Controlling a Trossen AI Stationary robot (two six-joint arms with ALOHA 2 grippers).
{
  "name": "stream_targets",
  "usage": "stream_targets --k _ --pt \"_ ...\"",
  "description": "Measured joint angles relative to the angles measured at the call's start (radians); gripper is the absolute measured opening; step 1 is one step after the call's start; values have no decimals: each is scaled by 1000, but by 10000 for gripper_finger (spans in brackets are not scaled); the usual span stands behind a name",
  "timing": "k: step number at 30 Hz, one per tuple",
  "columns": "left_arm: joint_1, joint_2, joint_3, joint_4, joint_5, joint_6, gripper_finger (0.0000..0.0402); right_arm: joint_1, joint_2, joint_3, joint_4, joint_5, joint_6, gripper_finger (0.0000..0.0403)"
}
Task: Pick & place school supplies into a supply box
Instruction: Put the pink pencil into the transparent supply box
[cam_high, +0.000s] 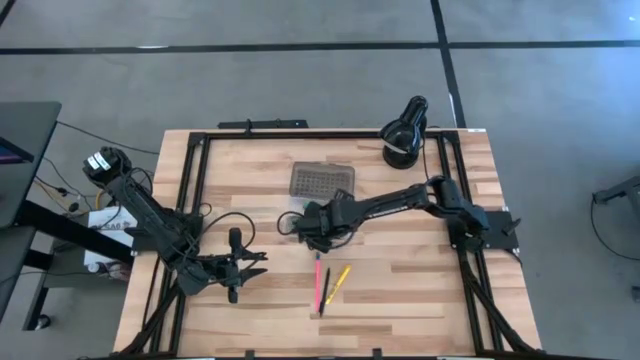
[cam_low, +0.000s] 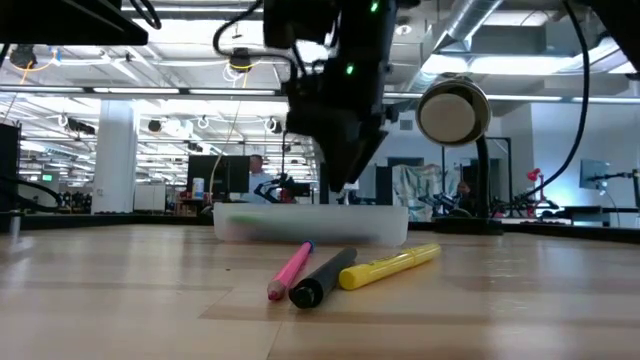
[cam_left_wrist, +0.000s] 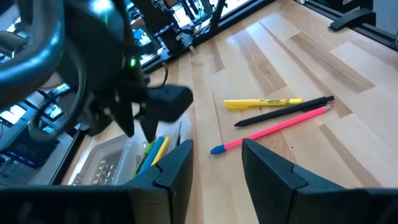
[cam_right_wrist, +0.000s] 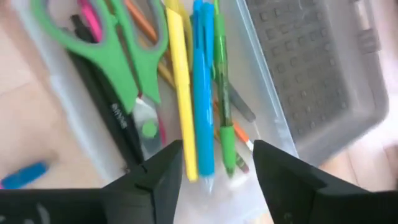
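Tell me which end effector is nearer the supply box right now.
Right. The right end effector hangs open directly over the supply box, above the scissors and pens inside. The left end effector sits open nearer the table's front left, well clear of the box.

The right gripper (cam_high: 318, 232) hangs over the supply box (cam_high: 305, 222), blocking it; bare table (cam_high: 420, 300) surrounds the box's other sides

Below my dark right gripper (cam_right_wrist: 214, 163) the clear supply box (cam_right_wrist: 273, 134) holds green-handled scissors (cam_right_wrist: 127, 46), a yellow marker (cam_right_wrist: 180, 93), a blue pen (cam_right_wrist: 202, 87) and a green pen (cam_right_wrist: 222, 93), its grey lid (cam_right_wrist: 311, 68) dotted, at 3 o'clock.
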Motion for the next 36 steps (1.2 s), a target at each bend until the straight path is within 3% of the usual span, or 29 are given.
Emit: stream_targets --k 9,20,24,29,36 --pt "0 0 0 -7 6 -25 132 159 -123 1 -58 123 116 189" --pt "39 31 0 96 195 -22 132 435 -171 1 -117 239 353 169" --pt "97 94 17 141 218 -20 132 530 -169 -6 -134 291 480 166" --pt "189 217 82 154 361 1 132 638 -169 -54 -136 389 613 164" --pt "267 417 227 151 494 133 132 733 -168 -119 -126 391 754 164"
